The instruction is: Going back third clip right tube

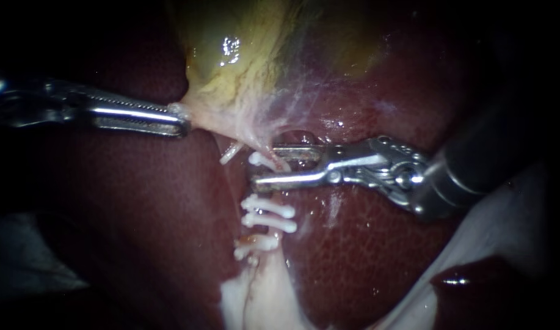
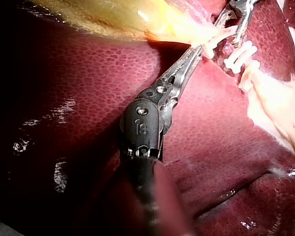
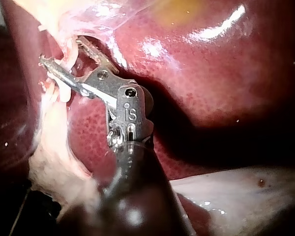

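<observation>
The pale right tube runs down from the gallbladder over the liver. It carries two white clips close together, another lower clip, and an upper white clip. My right instrument stands with its jaws open on either side of that upper clip, a gap showing on both sides. In the right wrist view the same open jaws straddle the tube. My left instrument is shut on the gallbladder's pale lower edge and holds it out to the left, which the left wrist view also shows.
A short white strand lies just left of the clipped tube. Pale fatty tissue spreads below the clips. A white sheet shows beneath the right instrument's shaft. Dark liver surrounds the work site on both sides.
</observation>
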`<move>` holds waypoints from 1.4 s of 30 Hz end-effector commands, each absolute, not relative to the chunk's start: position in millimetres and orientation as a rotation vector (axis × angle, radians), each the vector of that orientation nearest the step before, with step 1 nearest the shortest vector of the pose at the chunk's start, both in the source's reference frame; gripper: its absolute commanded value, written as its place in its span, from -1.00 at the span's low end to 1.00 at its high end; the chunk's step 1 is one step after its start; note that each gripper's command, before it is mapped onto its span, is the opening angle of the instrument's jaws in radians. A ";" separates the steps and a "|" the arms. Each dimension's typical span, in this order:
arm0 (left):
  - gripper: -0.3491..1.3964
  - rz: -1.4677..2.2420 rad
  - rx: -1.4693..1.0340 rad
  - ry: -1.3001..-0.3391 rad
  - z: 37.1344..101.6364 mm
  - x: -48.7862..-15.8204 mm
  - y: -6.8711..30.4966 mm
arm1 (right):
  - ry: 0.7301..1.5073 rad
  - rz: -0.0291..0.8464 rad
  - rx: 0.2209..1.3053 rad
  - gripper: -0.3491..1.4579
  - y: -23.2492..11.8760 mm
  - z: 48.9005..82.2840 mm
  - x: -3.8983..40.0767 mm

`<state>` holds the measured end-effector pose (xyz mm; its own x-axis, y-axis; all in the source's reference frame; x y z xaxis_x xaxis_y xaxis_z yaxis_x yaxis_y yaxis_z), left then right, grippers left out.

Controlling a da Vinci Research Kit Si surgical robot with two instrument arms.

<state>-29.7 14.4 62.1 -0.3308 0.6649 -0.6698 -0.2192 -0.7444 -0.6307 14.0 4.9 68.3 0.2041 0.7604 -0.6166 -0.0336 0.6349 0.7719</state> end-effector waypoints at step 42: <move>-1.00 2.104 -1.352 -0.584 62.1 -30.0 14.4 | 1.336 0.549 0.751 -0.06 4.6 68.9 18.8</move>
<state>-30.0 14.4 62.1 -0.3298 0.6652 -0.6699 -0.2245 -0.7445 -0.6287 18.7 4.4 69.0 0.1698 0.7357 -0.6556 0.0655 0.6554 0.7524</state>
